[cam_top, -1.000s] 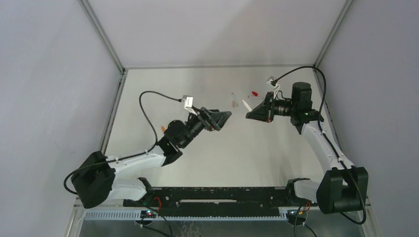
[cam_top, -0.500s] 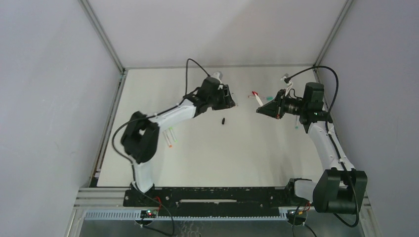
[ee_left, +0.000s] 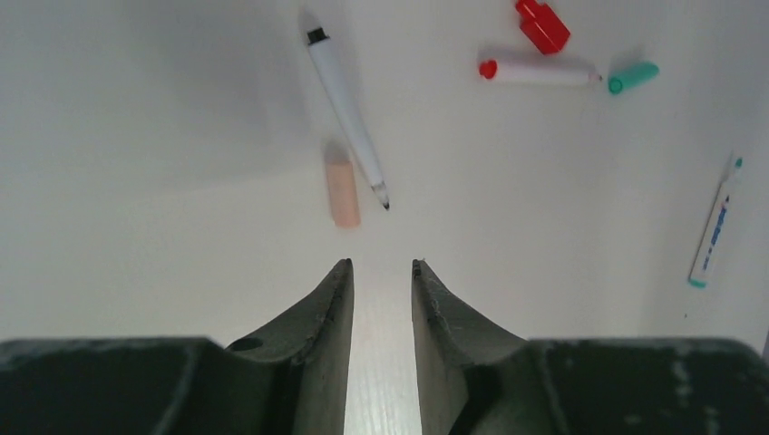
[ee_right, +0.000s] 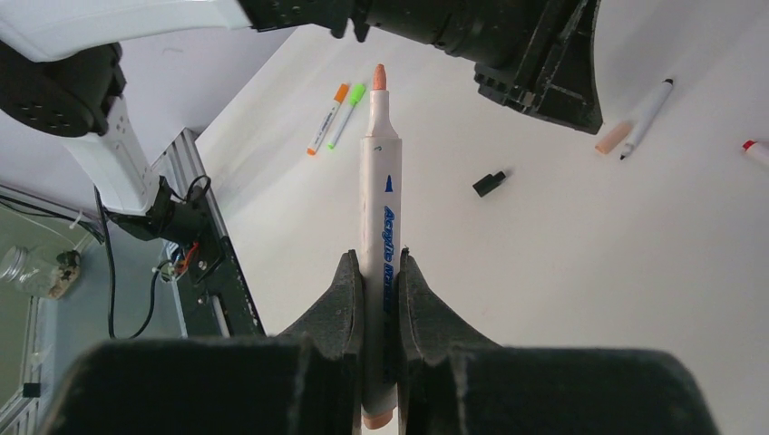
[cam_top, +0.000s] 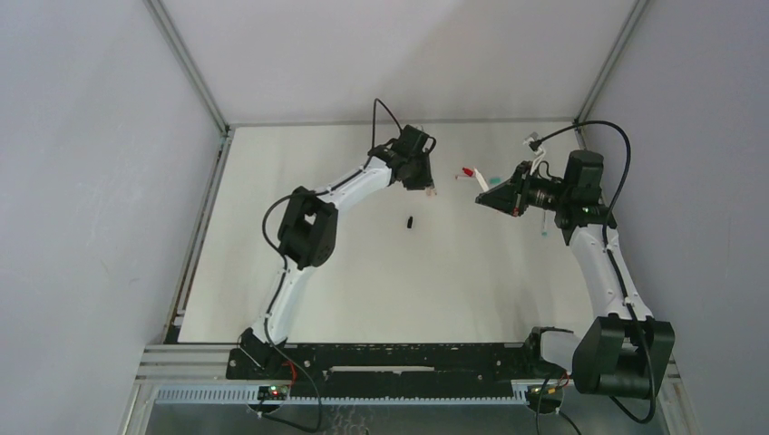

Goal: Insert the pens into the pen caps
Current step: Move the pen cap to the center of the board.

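My right gripper (ee_right: pixel 382 254) is shut on a white pen (ee_right: pixel 381 217) whose bare peach tip points away from the wrist, held above the table (cam_top: pixel 363 281) at the right (cam_top: pixel 482 197). My left gripper (ee_left: pixel 382 265) hovers at the back middle (cam_top: pixel 428 187), jaws narrowly open with nothing between them. Just ahead of it lie a peach pen cap (ee_left: pixel 343 193) and a black-tipped pen (ee_left: pixel 347 118), side by side. Farther off lie a red cap (ee_left: pixel 542 24), a red-ended pen (ee_left: pixel 540 70), a teal cap (ee_left: pixel 632 77) and a teal pen (ee_left: pixel 716 231). A black cap (ee_right: pixel 490 183) lies alone (cam_top: pixel 411 221).
An orange pen (ee_right: pixel 326 118) and a green pen (ee_right: pixel 346 114) lie together near the table's left side. White enclosure walls (cam_top: pixel 109 136) ring the table. The left arm's elbow (cam_top: pixel 304 227) stands over the left half. A black rail (cam_top: pixel 381 358) runs along the near edge.
The left arm has come down toward the table at the back middle, and its jaws have narrowed. The right gripper has drifted slightly right and back, still holding the pen.
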`<action>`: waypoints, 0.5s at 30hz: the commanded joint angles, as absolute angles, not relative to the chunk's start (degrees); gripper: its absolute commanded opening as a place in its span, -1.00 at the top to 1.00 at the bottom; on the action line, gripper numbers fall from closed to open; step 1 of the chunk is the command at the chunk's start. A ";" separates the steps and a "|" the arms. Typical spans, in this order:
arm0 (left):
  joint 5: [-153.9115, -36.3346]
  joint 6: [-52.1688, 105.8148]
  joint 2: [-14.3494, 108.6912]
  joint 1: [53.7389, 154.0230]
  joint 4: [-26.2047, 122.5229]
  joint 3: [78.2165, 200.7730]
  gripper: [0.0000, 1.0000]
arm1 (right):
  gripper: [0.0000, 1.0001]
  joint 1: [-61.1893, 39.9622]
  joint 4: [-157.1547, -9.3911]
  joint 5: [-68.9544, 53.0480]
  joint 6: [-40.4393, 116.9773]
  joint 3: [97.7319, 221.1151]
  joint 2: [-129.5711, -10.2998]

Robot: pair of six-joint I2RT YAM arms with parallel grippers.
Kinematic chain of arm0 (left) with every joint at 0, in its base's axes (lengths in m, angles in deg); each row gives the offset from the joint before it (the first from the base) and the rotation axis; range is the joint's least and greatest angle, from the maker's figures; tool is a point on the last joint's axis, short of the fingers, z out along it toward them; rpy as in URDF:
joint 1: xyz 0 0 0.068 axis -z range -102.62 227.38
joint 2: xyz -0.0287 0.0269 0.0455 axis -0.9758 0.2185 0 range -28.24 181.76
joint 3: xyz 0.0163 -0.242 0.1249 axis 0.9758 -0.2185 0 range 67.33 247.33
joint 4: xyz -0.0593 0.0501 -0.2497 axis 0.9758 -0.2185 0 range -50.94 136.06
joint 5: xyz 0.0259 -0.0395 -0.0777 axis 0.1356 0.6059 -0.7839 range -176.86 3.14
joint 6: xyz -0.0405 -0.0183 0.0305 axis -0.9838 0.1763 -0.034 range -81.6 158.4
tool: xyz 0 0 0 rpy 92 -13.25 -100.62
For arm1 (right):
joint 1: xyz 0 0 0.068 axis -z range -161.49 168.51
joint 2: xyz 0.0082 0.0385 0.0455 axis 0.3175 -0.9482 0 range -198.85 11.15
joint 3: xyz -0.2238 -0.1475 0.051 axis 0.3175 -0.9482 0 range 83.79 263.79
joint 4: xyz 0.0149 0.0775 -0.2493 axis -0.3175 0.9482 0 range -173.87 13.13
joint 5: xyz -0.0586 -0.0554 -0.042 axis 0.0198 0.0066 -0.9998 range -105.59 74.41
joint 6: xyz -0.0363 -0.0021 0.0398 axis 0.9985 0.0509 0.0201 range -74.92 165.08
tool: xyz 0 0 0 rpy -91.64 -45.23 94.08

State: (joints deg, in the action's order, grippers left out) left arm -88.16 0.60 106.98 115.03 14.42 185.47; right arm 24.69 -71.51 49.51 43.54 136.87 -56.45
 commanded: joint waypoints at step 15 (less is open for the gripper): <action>-92.79 -7.66 117.38 111.75 12.30 198.86 0.40 | 1.00 26.69 -72.26 51.82 43.77 139.07 -54.24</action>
State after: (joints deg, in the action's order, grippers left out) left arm -90.17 -5.67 116.45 111.77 11.60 194.98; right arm 26.33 -71.51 50.77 43.50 136.87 -55.77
